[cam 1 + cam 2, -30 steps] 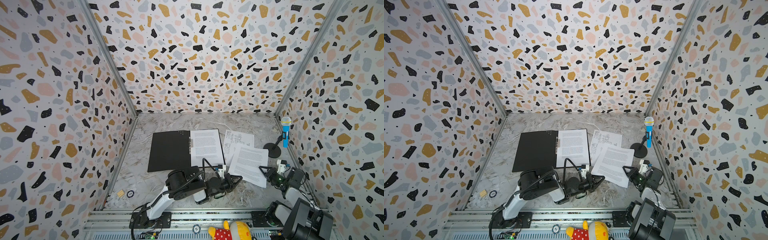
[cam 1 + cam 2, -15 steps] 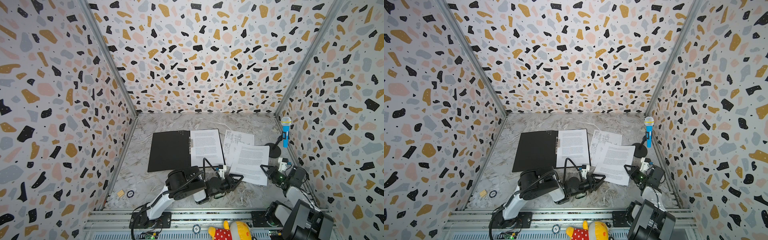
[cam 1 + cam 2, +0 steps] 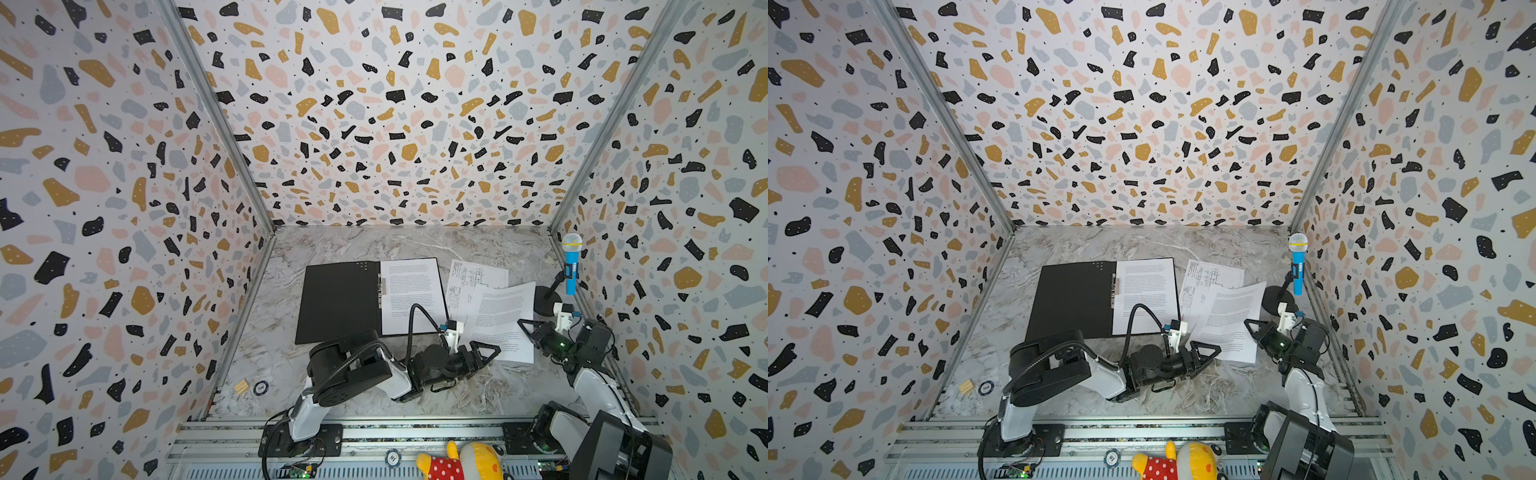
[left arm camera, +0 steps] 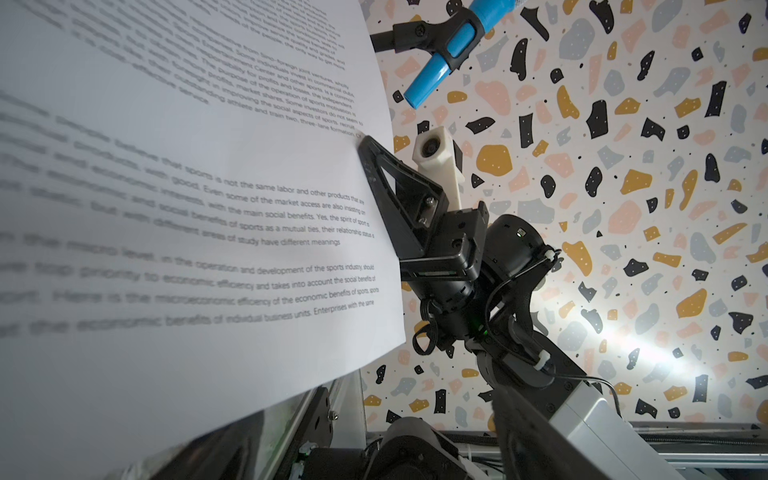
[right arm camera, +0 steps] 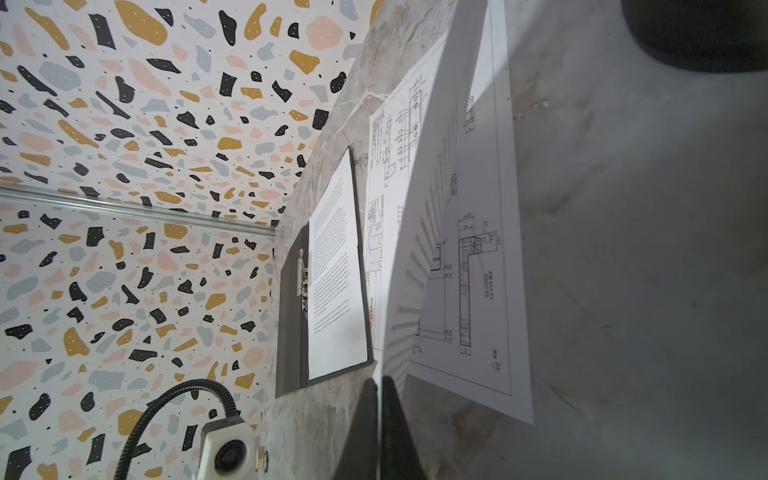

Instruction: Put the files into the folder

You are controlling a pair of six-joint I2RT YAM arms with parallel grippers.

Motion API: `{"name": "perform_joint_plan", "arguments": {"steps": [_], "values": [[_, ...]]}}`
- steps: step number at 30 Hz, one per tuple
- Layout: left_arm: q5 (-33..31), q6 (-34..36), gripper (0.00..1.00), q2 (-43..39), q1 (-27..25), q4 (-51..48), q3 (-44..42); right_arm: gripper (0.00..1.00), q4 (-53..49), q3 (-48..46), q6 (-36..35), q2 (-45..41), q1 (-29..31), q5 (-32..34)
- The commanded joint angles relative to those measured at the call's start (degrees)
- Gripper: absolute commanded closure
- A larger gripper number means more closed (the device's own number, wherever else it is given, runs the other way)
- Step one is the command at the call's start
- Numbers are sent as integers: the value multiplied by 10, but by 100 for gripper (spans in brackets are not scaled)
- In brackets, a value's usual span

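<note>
- White text sheet [image 3: 503, 320] lay right of the folder [image 3: 338, 299], partly over the drawing [image 3: 473, 276]. Its right edge was lifted & bowed, pinched in the R gripper [image 3: 522, 325], jaws closed on it.
- L gripper [image 3: 491, 353] sat at that sheet's near-left edge, jaws wide apart, holding nothing.
- Folder lay open, black inside up, w/ one text page [image 3: 411, 291] on its right half. By my read, 2 sheets were left to file.
- Risk: the pinch was thin & on one edge only, so the sheet could slip out or crease if R swung fast toward the folder.
- Risk: the free edge could drag over the drawing & shove it off, or nudge the filed page out of square.
- Risk: L gripper stood in the sheet's path leftward. If it didn't clear, the paper could snag or fold on it.
- Risk: mic [image 3: 571, 266] & its stand stood just to the far side of R gripper, so a wide swing could knock it over.
</note>
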Motion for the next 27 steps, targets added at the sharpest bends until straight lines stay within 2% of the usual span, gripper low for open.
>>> {"name": "perform_joint_plan", "arguments": {"steps": [1, 9, 12, 16, 22, 27], "values": [[-2, 63, 1, -35, -2, -63, -18, 100, 38, 16, 51, -10, 23, 2], [-16, 92, 0, -137, -1, -112, -90, 100, 69, 108, 107, 0, 156, 80], [-42, 129, 0, -209, -1, -185, -99, 100, 76, 156, 115, 34, 212, 107], [-114, 185, 0, -318, 6, -323, -109, 100, 90, 229, 119, 95, 298, 149], [-164, 192, 0, -451, 62, -399, -178, 100, 83, 372, 97, 226, 412, 188], [-176, 188, 0, -544, 130, -450, -230, 100, 47, 503, 67, 334, 460, 186]]}}
